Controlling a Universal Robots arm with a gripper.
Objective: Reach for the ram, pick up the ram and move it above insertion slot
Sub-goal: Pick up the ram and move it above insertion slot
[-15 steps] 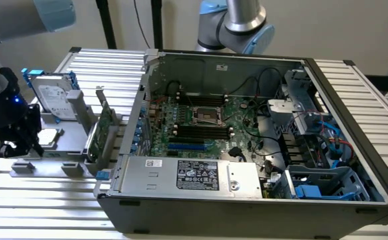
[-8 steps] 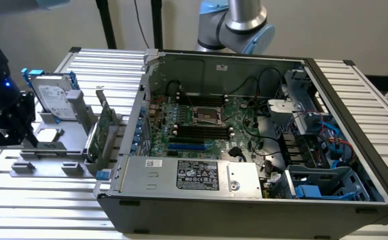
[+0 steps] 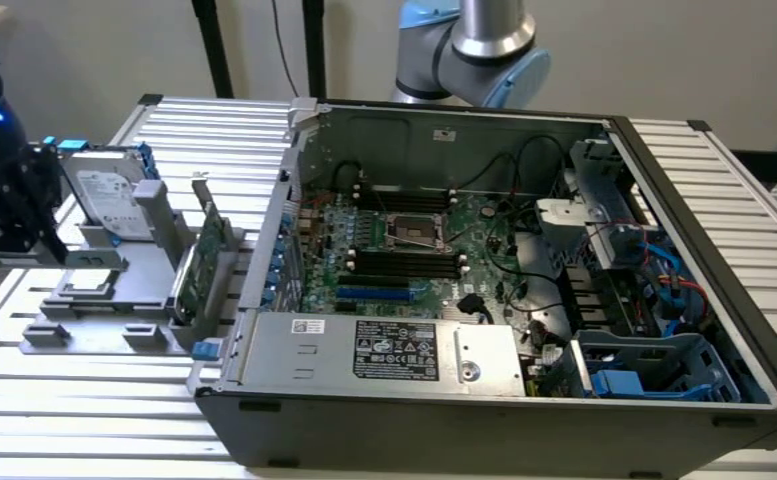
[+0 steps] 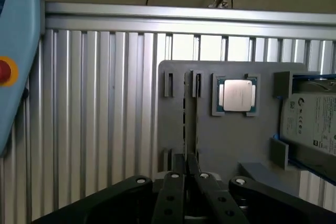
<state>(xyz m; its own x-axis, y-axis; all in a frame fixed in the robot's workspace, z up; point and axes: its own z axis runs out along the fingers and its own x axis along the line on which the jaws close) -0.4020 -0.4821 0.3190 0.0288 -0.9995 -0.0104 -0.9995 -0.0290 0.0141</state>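
Aluminium table (image 4: 105, 119): ribbed slats across the left half of the wrist view; one table, carrying everything.
Blue box (image 4: 18, 51): far left edge of the wrist view, with one red button (image 4: 4, 72).
Grey fixture (image 4: 231, 145): centre of the wrist view, and at the left of the exterior view; one.
Ram (image 4: 189, 119): seen edge-on as a thin strip at the centre of the wrist view, running from the fixture's slots down into the jaws; one counted.
Jaws: closed on the ram at lower centre, pinching its two flat faces; whether it has left the fixture cannot be told.
Handling: likely light, stiff and thin, but fragile. It is best held across the flat faces near mid-length, clear of the contact edge.
Processor chip (image 4: 236, 95): in its pocket just right of the ram; one.
Hard drive (image 4: 315, 119): right edge of the wrist view; one.
Expansion card (image 3: 199, 265): upright on the fixture, beside the case; one.
Computer case (image 3: 495, 420): open, centre to right of the exterior view; one. Its dark memory slots (image 3: 395, 262) lie mid-board, well apart from the ram.
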